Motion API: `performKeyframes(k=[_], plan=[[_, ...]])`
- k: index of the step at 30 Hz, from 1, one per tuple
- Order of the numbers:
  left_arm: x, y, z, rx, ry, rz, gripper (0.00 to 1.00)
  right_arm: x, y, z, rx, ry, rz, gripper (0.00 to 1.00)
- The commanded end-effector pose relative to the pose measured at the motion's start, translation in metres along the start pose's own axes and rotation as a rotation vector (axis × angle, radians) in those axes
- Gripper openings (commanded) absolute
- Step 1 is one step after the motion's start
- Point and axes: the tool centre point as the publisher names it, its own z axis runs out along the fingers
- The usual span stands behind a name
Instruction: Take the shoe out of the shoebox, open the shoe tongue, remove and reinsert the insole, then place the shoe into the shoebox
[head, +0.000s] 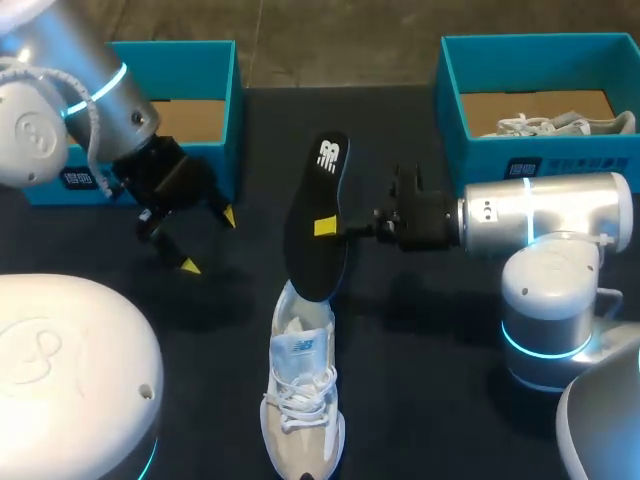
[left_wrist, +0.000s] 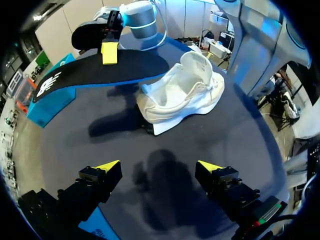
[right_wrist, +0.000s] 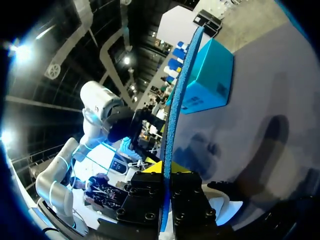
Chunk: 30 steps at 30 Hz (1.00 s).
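Observation:
A white shoe (head: 300, 400) (left_wrist: 182, 95) stands upright on the black table (head: 450, 400), heel toward the far side. Above its heel opening hangs the black insole (head: 318, 215) (left_wrist: 100, 67), held off the table and casting a shadow. My right gripper (head: 326, 227) (left_wrist: 109, 52) (right_wrist: 166, 172) is shut on the insole's edge; in the right wrist view the insole (right_wrist: 177, 100) runs edge-on between its fingers. I cannot tell whether the insole's near end touches the shoe. My left gripper (head: 208, 240) (left_wrist: 159, 167) stands open to the left of the shoe, with nothing between its fingers.
A blue shoebox (head: 225, 110) (right_wrist: 207, 80) stands at the back left, right behind my left wrist. A second blue shoebox (head: 455, 110) at the back right holds another pale shoe (head: 560, 125). My right arm reaches in from the right.

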Motion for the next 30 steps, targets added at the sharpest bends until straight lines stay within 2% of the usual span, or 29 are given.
performKeyframes(k=[1,4,7,11,20,22,30], plan=[[-0.003,0.000,-0.001,-0.004,0.017,-0.001,1.00,0.001,0.000,0.001,-0.001,-0.003,0.001,0.00],[-0.002,-0.002,0.002,0.011,0.043,-0.031,1.00,0.001,-0.001,0.004,0.000,-0.001,-0.020,0.00],[0.004,-0.005,0.011,-0.054,0.054,-0.116,1.00,0.002,-0.005,0.010,-0.018,0.026,-0.072,0.00],[0.015,-0.006,0.018,-0.036,0.079,-0.203,1.00,0.004,-0.009,0.013,-0.039,0.044,-0.123,0.00],[0.028,-0.006,0.027,-0.034,0.089,-0.221,1.00,0.012,-0.014,0.019,-0.056,0.042,-0.213,0.00],[0.029,-0.006,0.028,-0.033,0.048,-0.226,1.00,0.012,-0.017,0.022,-0.050,0.048,-0.259,0.00],[0.029,-0.006,0.028,-0.033,0.048,-0.226,1.00,0.012,-0.017,0.022,-0.050,0.048,-0.259,0.00]])
